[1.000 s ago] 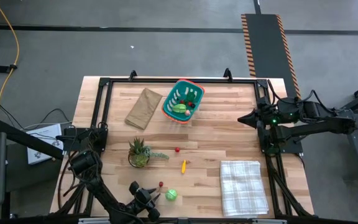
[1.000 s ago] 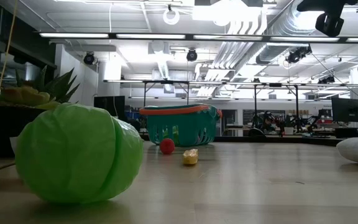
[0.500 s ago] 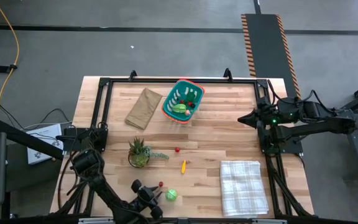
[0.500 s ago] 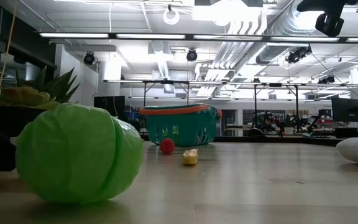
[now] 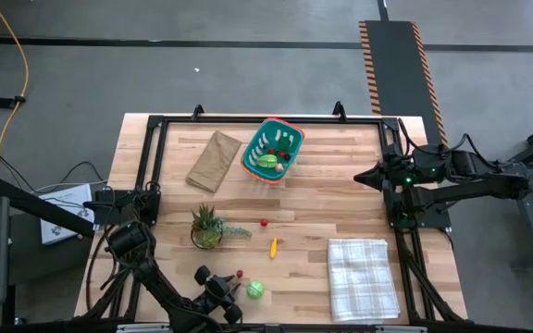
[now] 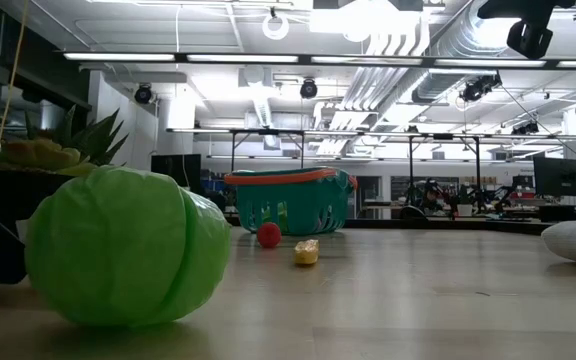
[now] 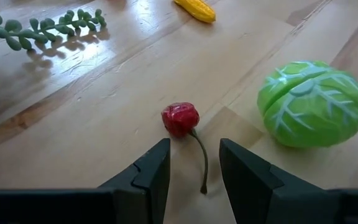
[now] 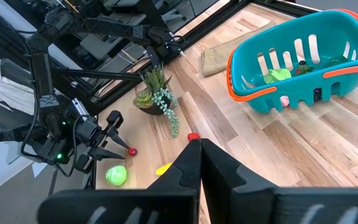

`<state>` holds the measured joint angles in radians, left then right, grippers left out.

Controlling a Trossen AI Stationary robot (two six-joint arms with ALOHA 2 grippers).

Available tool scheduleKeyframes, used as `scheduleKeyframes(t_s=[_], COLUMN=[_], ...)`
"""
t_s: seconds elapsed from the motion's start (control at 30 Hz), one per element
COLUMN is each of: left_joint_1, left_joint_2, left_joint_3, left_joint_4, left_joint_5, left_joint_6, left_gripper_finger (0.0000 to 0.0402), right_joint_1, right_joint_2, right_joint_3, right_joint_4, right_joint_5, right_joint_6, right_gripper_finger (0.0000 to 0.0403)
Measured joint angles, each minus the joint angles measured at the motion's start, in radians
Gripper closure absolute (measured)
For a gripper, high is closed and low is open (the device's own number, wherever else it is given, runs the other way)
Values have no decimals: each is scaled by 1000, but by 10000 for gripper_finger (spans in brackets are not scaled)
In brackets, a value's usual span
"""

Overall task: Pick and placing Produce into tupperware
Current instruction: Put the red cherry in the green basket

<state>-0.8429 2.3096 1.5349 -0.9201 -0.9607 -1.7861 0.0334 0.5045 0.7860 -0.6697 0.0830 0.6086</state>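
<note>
teal basket (image 8: 303,62) holds green (image 8: 277,75) and red (image 8: 301,68) produce pieces

The high view looks straight down on the whole table (image 5: 322,185) from far above. The low view sits at table-top height and looks level across the wood into the room, very near the green cabbage (image 6: 123,245), with the tupperware (image 6: 288,200) far behind. The left wrist view looks closely down at the wood past the left gripper (image 7: 194,165), sharing that cabbage (image 7: 312,102) with the low view. The right wrist view looks from higher up, across the table past the right gripper (image 8: 199,158), taking in the tupperware (image 8: 303,59) and the potted plant (image 8: 155,90) that the high view also shows
</note>
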Motion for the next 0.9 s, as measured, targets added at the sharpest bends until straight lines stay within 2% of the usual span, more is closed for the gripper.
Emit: scheduleKeyframes(t_s=[0.37,0.7,0.9], left_joint_1=[0,-1,-2], left_joint_2=[0,0,0], left_joint_3=[-1,-1,-13], left_joint_4=[-10,-52,-47], left_joint_5=[11,17,47], left_joint_6=[-2,-43,-54], left_gripper_finger=[275,327,336], right_joint_1=[0,0,0], right_joint_2=[0,0,0], right_joint_3=[0,0,0], right_joint_4=[0,0,0], right_joint_5=[0,0,0], right_joint_6=[-7,-7,-7], right_gripper_finger=[402,402,402])
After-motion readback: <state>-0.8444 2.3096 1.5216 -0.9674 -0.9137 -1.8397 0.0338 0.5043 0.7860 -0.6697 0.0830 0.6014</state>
